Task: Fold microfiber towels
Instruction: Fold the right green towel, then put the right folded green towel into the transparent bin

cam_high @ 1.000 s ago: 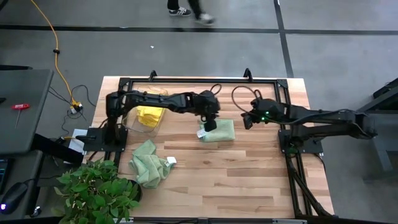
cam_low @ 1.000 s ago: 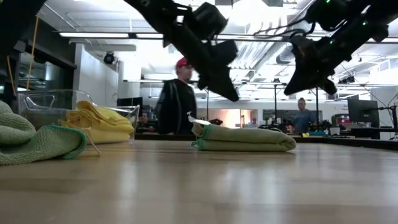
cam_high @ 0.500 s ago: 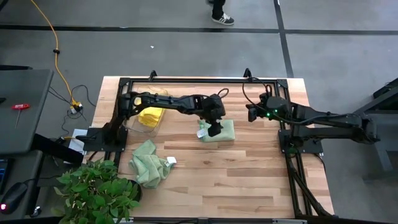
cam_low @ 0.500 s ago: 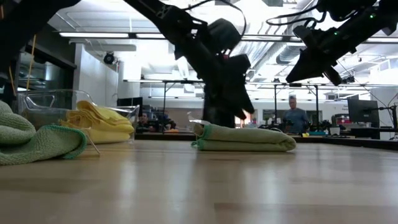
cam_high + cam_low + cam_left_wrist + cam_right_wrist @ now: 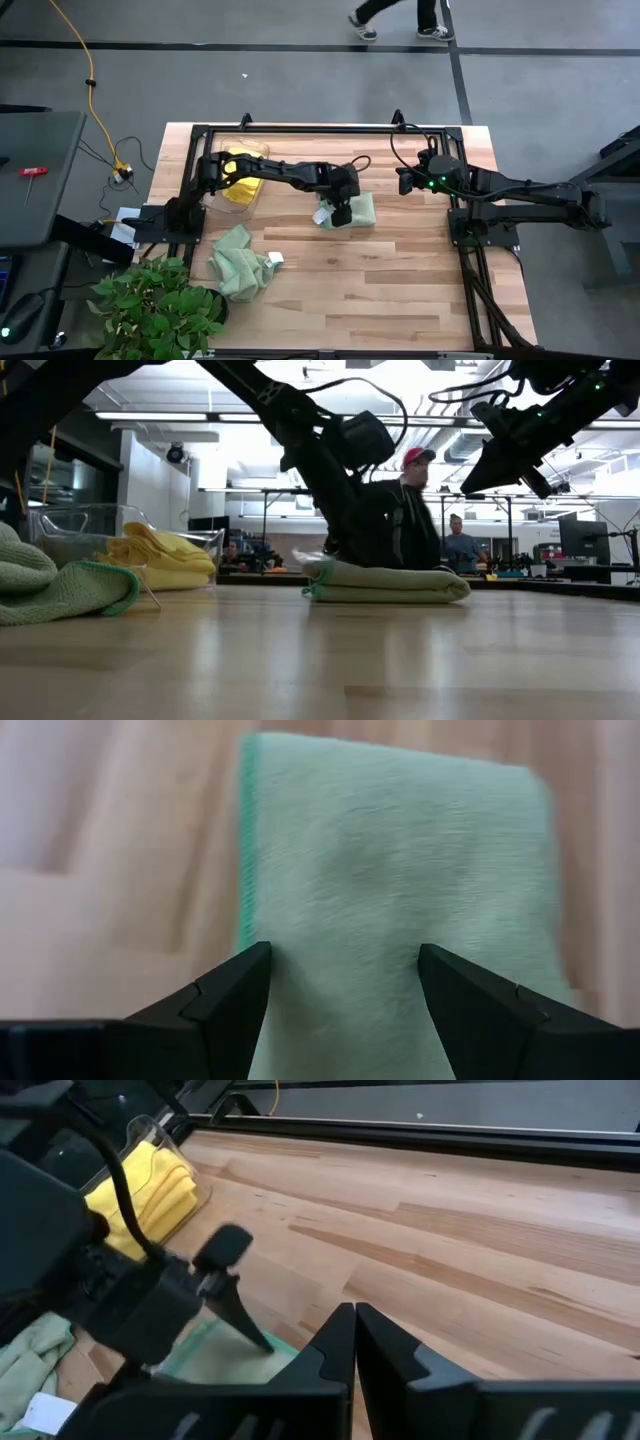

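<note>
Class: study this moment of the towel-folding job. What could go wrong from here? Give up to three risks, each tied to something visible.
1. The left end effector, open, presses down on the folded green towel; lifting away could snag the nap and undo the fold.
2. The towel's white tag sticks out beside the fingers and might catch.
3. The crumpled green towel lies close to the plant, crowding the next pick.

Both arms matte black, segmented links, rounded joint housings. Black cables looped along upper links. Green indicator light on right arm wrist. Gripper fingers dark, wedge-shaped, tapering to points.
</note>
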`<action>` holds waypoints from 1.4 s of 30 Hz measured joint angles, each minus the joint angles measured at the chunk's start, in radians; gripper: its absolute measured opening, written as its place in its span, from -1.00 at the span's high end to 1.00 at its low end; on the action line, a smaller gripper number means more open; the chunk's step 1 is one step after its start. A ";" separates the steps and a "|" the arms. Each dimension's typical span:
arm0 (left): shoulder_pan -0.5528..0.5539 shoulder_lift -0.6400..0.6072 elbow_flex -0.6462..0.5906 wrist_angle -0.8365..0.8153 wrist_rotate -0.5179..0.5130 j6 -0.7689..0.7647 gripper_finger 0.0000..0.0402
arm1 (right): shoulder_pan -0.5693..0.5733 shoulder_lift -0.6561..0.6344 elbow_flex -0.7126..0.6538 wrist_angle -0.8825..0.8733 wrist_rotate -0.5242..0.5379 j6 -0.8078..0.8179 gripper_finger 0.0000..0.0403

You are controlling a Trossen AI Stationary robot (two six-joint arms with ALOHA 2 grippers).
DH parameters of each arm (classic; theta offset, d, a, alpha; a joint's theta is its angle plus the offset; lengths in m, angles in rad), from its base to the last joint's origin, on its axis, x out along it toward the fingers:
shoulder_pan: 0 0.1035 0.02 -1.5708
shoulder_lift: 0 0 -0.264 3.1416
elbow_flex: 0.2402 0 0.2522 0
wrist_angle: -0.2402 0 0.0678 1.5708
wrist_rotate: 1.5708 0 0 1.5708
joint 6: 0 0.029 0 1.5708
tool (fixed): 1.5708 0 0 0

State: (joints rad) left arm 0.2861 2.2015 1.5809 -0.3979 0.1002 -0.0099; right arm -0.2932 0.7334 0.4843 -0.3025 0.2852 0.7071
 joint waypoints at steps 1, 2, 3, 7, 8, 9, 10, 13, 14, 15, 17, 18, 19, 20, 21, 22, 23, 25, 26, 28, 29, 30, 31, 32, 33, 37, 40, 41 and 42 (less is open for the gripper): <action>-0.003 -0.001 0.001 -0.014 -0.025 -0.003 -0.21 | 0.000 0.000 0.000 -0.001 0.000 0.000 0.98; -0.008 -0.002 0.001 -0.030 -0.050 -0.002 -0.20 | 0.000 0.000 0.000 -0.001 0.000 0.000 0.98; -0.013 -0.002 0.001 -0.043 -0.067 -0.002 -0.20 | 0.000 0.000 0.000 0.000 0.000 0.000 0.98; -0.038 -0.003 0.001 -0.108 -0.079 -0.022 -0.20 | 0.000 0.000 -0.002 -0.008 0.000 0.000 0.98; -0.044 -0.003 0.001 -0.130 -0.079 -0.032 -0.20 | 0.000 0.000 -0.002 -0.009 0.000 0.000 0.98; -0.050 -0.004 0.003 -0.153 -0.081 -0.045 -0.20 | 0.000 0.000 -0.002 -0.010 0.000 0.000 0.98; -0.056 -0.005 0.003 -0.177 -0.082 -0.062 -0.20 | 0.000 0.000 -0.002 -0.011 0.001 0.000 0.98; -0.069 -0.008 0.004 -0.232 -0.078 -0.151 -0.20 | 0.000 0.000 -0.002 -0.012 0.015 0.000 0.98; -0.074 -0.009 0.004 -0.243 -0.068 -0.186 -0.20 | 0.000 0.000 -0.002 -0.012 0.023 0.000 0.98; -0.077 -0.009 0.004 -0.246 -0.052 -0.218 -0.20 | 0.000 0.000 -0.002 -0.012 0.030 0.001 0.98; -0.087 -0.009 0.004 -0.243 -0.014 -0.298 -0.20 | 0.000 0.000 -0.002 -0.014 0.046 0.004 0.98; -0.093 -0.012 0.004 -0.236 0.008 -0.336 -0.20 | 0.000 0.000 -0.002 -0.014 0.052 0.003 0.98; -0.101 -0.013 0.003 -0.227 0.035 -0.364 -0.20 | 0.000 0.000 -0.002 -0.014 0.057 0.003 0.98; -0.110 -0.013 0.003 -0.214 0.054 -0.379 -0.20 | 0.000 0.000 -0.002 -0.015 0.060 0.003 0.98; -0.117 -0.013 0.003 -0.202 0.068 -0.386 -0.20 | 0.000 0.000 -0.003 -0.015 0.063 0.001 0.98; -0.120 -0.017 0.006 -0.202 0.080 -0.388 -0.20 | 0.000 0.000 -0.003 -0.015 0.064 0.000 0.98; -0.123 -0.020 0.013 -0.218 0.083 -0.387 -0.20 | 0.000 0.000 -0.003 -0.015 0.064 0.000 0.98; -0.121 -0.024 0.041 -0.221 0.077 -0.374 -0.20 | 0.000 0.000 -0.003 -0.017 0.064 -0.002 0.98; -0.113 -0.036 0.052 -0.232 0.066 -0.359 -0.20 | 0.000 0.000 -0.003 -0.019 0.064 -0.008 0.98; -0.099 -0.061 0.075 -0.250 0.034 -0.315 -0.20 | 0.000 0.000 -0.003 -0.024 0.064 -0.008 0.98; -0.091 -0.074 0.082 -0.248 0.024 -0.292 -0.20 | 0.000 0.000 -0.003 -0.030 0.064 -0.009 0.98; -0.082 -0.090 0.082 -0.263 0.016 -0.266 -0.20 | 0.000 0.000 -0.003 -0.032 0.064 -0.009 0.98; -0.075 -0.103 0.082 -0.273 0.015 -0.240 -0.20 | 0.000 0.000 -0.003 -0.034 0.063 -0.009 0.98; -0.068 -0.115 0.082 -0.271 0.015 -0.214 -0.20 | 0.000 0.000 -0.003 -0.039 0.059 -0.009 0.98; -0.064 -0.127 0.082 -0.276 0.015 -0.193 -0.20 | 0.000 0.000 -0.003 -0.048 0.054 -0.009 0.98; -0.051 -0.159 0.083 -0.285 0.009 -0.148 -0.20 | 0.000 0.007 -0.003 -0.062 0.045 -0.007 0.98; -0.049 -0.158 0.081 -0.278 0.008 -0.143 -0.20 | 0.000 0.012 -0.003 -0.063 0.043 -0.004 0.98; -0.050 -0.158 0.073 -0.257 0.008 -0.140 -0.20 | 0.000 0.012 -0.003 -0.060 0.043 -0.003 0.98; -0.053 -0.161 0.055 -0.218 0.010 -0.139 -0.20 | 0.000 0.012 -0.003 -0.061 0.041 -0.003 0.98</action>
State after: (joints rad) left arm 0.2332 2.0409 1.6355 -0.6160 0.1105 -0.1490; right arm -0.2928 0.7452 0.4808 -0.3630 0.3260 0.7039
